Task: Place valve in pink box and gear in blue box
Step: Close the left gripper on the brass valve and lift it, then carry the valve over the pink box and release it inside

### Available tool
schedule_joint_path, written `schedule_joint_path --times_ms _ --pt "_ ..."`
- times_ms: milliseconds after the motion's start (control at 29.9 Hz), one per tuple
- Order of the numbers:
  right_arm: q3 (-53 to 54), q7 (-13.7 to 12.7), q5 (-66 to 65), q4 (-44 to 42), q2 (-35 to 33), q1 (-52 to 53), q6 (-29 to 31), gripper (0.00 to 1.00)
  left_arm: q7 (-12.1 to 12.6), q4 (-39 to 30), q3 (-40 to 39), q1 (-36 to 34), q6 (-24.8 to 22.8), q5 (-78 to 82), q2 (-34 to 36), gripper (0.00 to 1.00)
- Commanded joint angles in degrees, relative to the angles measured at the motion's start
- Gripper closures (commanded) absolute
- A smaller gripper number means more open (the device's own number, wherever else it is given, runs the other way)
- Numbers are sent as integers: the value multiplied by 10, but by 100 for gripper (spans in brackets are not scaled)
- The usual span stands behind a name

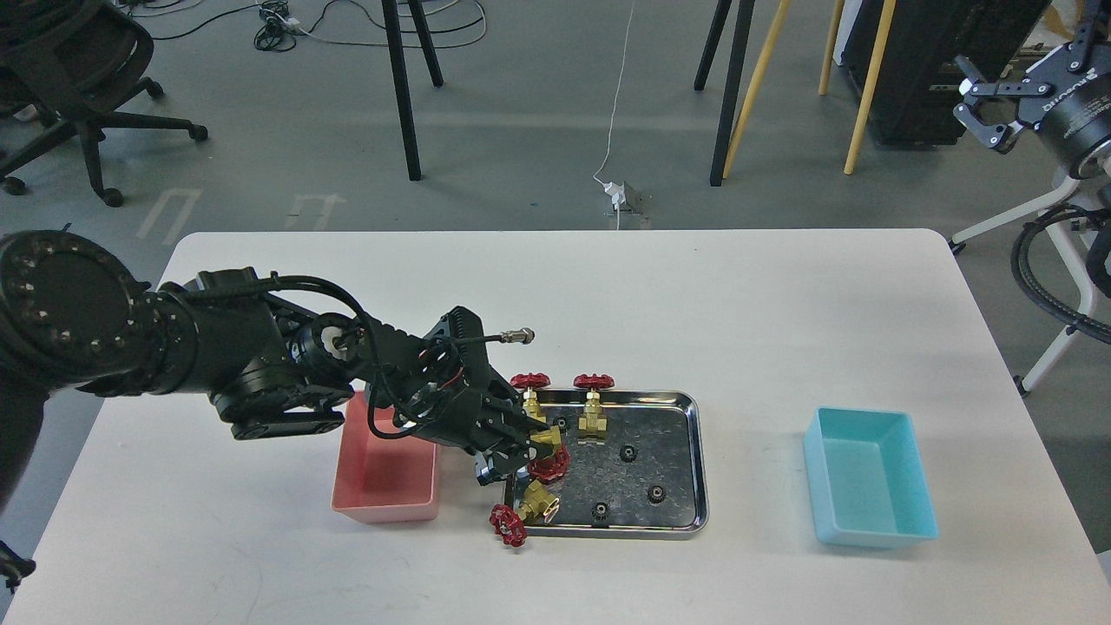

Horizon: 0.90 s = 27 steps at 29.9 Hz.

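Note:
My left gripper (527, 444) is over the left end of the steel tray (686, 408), shut on a valve (547, 451) with a brass body and a red handwheel. Two more valves (594, 401) stand at the tray's back edge. Another valve (526, 512) lies over the tray's front left corner. Several small black gears (627, 452) lie in the tray. The pink box (382, 482) stands just left of the tray, under my left wrist. The blue box (871, 479) stands at the right. My right gripper (979, 97) is open and empty, high at the top right, off the table.
The white table (694, 295) holds the tray and both boxes. A cable plug (521, 334) sticks out from my left wrist. Chair and easel legs stand on the floor beyond the table.

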Motion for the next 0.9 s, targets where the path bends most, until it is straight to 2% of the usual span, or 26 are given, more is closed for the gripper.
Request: schedule_joint_path --times_ms 0,134,301,434,601,702,869 --pt "1 0 0 0 -1 -1 0 0 0 -1 0 -2 1 2 2 78" --pt "0 0 0 0 -1 -1 0 0 0 -5 -1 -8 1 2 15 78" --pt "2 0 0 1 0 -1 0 0 0 -62 -4 -43 1 2 35 78" --pt "2 0 0 1 2 -1 0 0 0 -71 -5 -52 1 2 53 78" --pt "2 0 0 1 2 -1 0 0 0 -116 -11 -81 1 3 101 78" --pt "2 0 0 1 2 -1 0 0 0 -161 -40 -116 1 3 159 78" --pt "3 0 0 1 5 1 0 0 0 -235 -76 -153 -1 23 312 78"
